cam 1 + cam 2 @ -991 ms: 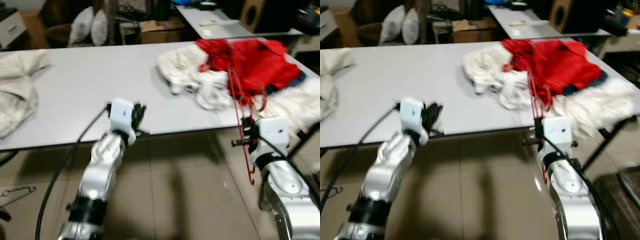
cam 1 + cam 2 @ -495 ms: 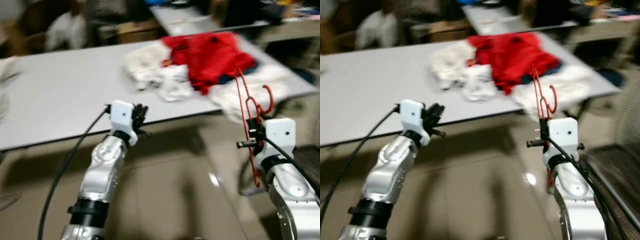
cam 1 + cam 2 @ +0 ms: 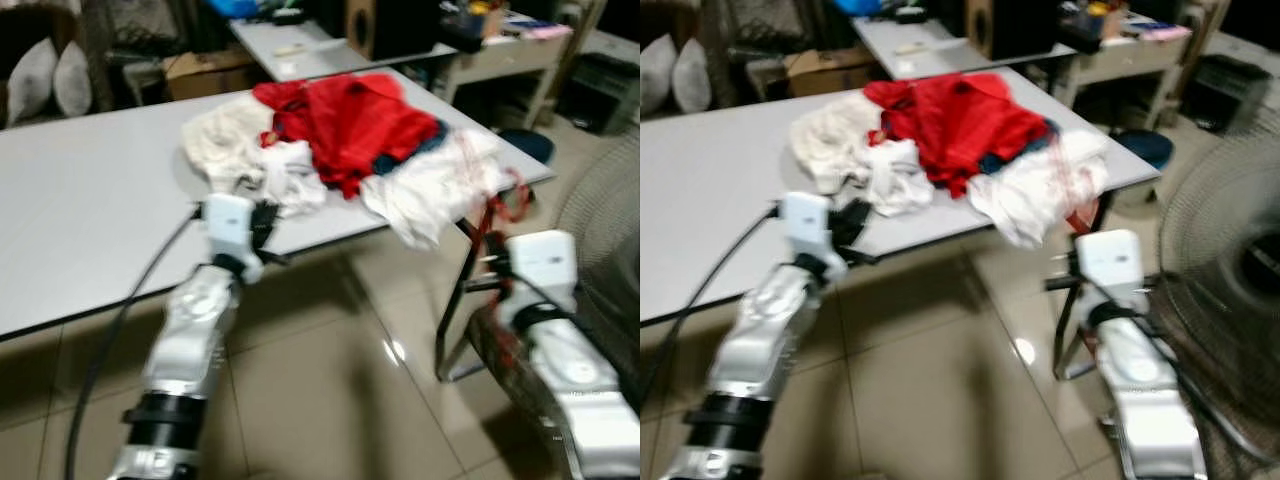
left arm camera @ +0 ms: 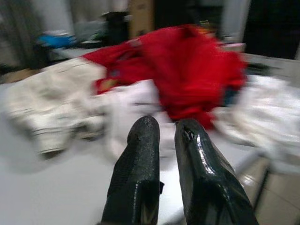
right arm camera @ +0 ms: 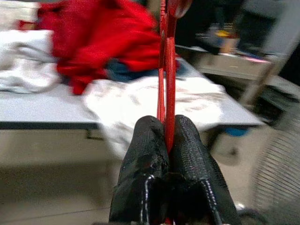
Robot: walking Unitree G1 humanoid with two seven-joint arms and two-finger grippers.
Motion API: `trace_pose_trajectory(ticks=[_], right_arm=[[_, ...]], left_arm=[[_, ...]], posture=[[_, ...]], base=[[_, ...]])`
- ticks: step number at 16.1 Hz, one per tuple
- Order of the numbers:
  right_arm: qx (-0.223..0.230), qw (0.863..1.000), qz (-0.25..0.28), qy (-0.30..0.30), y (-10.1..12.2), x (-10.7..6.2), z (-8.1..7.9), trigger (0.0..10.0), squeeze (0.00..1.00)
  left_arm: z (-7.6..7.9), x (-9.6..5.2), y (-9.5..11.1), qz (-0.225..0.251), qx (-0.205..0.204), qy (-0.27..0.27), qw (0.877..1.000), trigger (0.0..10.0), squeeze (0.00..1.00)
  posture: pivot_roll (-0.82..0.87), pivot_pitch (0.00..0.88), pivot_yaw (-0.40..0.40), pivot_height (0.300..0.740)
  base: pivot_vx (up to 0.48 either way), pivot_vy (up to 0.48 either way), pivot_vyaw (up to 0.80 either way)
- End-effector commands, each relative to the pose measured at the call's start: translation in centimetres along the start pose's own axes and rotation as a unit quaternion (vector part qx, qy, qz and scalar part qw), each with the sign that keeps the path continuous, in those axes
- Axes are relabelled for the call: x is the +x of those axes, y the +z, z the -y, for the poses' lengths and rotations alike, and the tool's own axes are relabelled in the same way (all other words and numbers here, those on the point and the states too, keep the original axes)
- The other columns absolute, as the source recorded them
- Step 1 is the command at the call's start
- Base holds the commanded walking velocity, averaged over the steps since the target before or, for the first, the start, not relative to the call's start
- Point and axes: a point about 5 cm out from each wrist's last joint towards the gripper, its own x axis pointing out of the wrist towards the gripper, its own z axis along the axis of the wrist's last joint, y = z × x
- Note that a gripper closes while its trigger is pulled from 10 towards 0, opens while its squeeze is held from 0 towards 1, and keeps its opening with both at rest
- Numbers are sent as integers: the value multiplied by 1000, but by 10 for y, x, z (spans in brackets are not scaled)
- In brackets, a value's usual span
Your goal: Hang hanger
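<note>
A heap of clothes lies on the table (toward its right end), a fan right of it.

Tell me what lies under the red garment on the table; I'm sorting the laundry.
The red garment rests on white clothes that spread past it on the table. A dark blue bit peeks out at its edge. What lies beneath its middle is covered.
</note>
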Motion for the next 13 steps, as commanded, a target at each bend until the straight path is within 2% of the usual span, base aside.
trace_pose_trajectory(ticks=[1,13], right_arm=[[-6,1000,8,-8,3,0,7,10000,0],[7,1000,11,5,2,-1,4,10000,0]], left_arm=[[4,2,2,6,-2,-3,1000,10000,0],[0,5,7,13,7,3,1000,10000,0]], posture=[[-68,0,19,740],[-76,0,30,740]], base=[[394,0,0],[395,0,0]])
